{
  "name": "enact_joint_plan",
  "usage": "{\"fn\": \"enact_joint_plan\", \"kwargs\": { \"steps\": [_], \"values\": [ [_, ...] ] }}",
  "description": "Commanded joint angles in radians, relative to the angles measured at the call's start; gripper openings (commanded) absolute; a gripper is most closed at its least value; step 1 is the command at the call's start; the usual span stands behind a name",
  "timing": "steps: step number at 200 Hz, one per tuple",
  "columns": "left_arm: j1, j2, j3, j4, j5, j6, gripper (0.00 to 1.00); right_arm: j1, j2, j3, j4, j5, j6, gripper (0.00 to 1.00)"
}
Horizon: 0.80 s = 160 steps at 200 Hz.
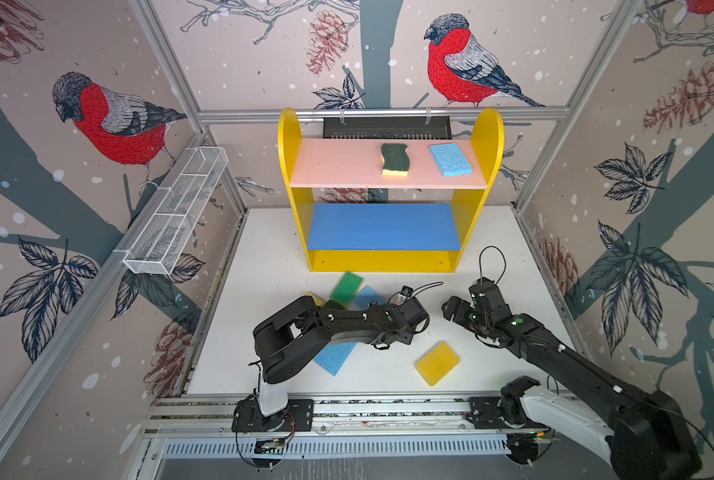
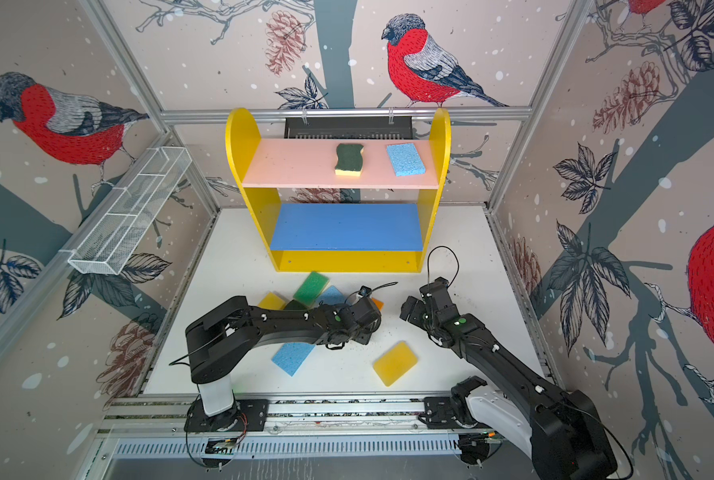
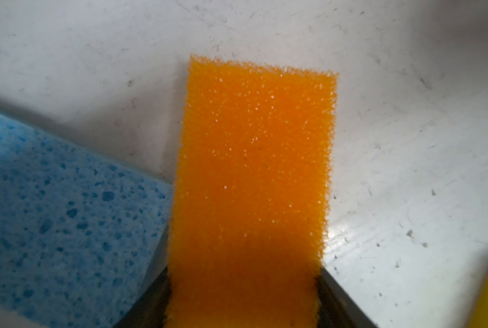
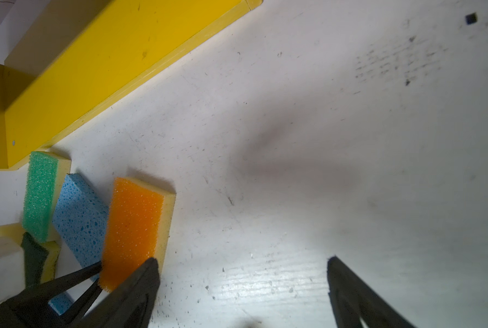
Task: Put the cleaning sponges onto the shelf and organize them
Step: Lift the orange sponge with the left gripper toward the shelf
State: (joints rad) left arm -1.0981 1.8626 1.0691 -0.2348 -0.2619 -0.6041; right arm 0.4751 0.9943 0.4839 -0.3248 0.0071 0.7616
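Observation:
The orange sponge [image 3: 251, 176] lies flat on the white table in front of the shelf [image 1: 388, 261]. My left gripper [image 3: 244, 301] is shut on its near end, a dark jaw pressed against each long side. Beside it lie a light blue sponge [image 4: 79, 218], a green sponge [image 4: 39, 196] and a dark green scourer [image 4: 34, 261]. My right gripper [image 4: 243, 272] hangs open over bare table just right of the orange sponge, with nothing between its fingers. On the shelf's pink board sit a wavy scourer [image 1: 395, 159] and a blue sponge [image 1: 450, 159]. The blue board holds nothing.
A yellow sponge [image 1: 437, 362] and another blue sponge [image 1: 334, 357] lie near the table's front, the blue one partly under my left arm. A yellow corner [image 1: 316, 298] peeks out behind that arm. A white wire-mesh basket [image 1: 176, 212] hangs on the left wall.

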Motion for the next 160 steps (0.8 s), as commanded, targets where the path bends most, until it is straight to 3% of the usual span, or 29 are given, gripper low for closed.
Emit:
{"fn": "enact_joint_plan", "kwargs": {
  "steps": [1, 73, 130, 160],
  "values": [
    [0.0, -0.022, -0.014, -0.038, 0.026, 0.0, 0.62, -0.001, 0.003, 0.007, 0.013, -0.006, -0.012, 0.92],
    [0.0, -0.165, 0.049, -0.147, -0.077, 0.023, 0.53, -0.003, -0.017, 0.021, 0.004, 0.004, -0.031, 0.92],
    [0.001, -0.28, 0.151, -0.279, -0.184, 0.04, 0.54, -0.003, 0.013, 0.08, -0.018, 0.009, -0.067, 0.92],
    [0.044, -0.348, 0.231, -0.405, -0.228, 0.054, 0.55, -0.002, 0.015, 0.109, -0.026, 0.022, -0.089, 0.92]
  ]
}}
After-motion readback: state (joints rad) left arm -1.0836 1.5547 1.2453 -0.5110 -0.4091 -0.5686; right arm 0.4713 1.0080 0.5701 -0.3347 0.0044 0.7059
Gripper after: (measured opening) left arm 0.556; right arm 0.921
